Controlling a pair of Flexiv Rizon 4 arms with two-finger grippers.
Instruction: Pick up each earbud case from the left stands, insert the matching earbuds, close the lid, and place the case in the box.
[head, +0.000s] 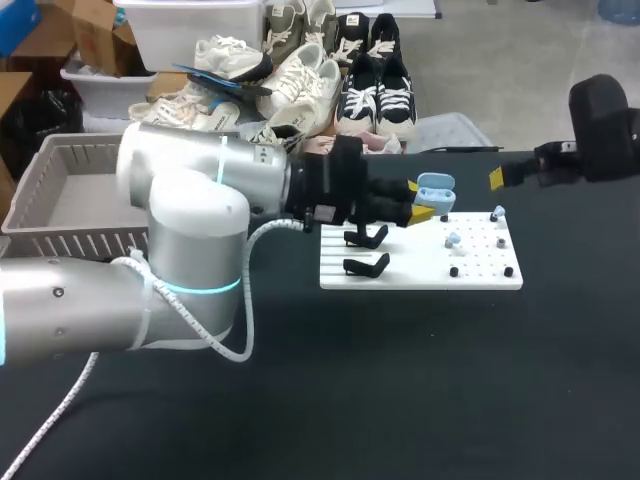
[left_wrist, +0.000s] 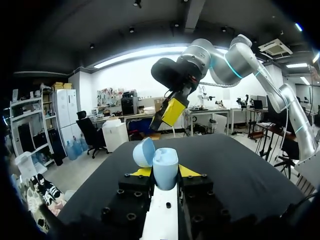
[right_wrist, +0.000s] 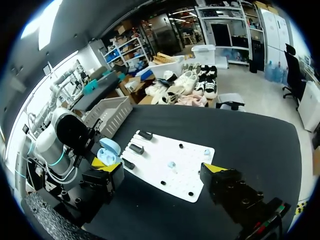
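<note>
Left arm (head: 190, 230): nearest the head camera; enters from the left and reaches across to the white board's far-left corner.
Left gripper (head: 424, 206): clamped on the earbud case, one yellow tip pressed to each side of it; held up off the board.
Earbud case (left_wrist: 165, 169): pale blue, upright between the left fingers. Its lid (left_wrist: 144, 152) is hinged open and tipped to one side.
Table (head: 400, 390): black top, carrying the board and the basket.
White board (head: 420, 268): flat on the table, right of the left arm, dotted with small black pegs.
Stands (head: 366, 238): two black ones show in the head view on the board's left part, one nearer and one farther, just below the left gripper.
Earbuds (head: 452, 240): two small pale-blue pieces on the board's right part, one near the middle and one near the far-right corner, apart from each other.
Right gripper (right_wrist: 161, 169): fingers spread wide, nothing between them; it hangs above the table past the board's right end, facing the left gripper and the case.
Right arm (head: 600, 125): enters from the far-right corner.
Grey basket (head: 60, 230): slatted, at the table's far-left, well apart from the board.
</note>
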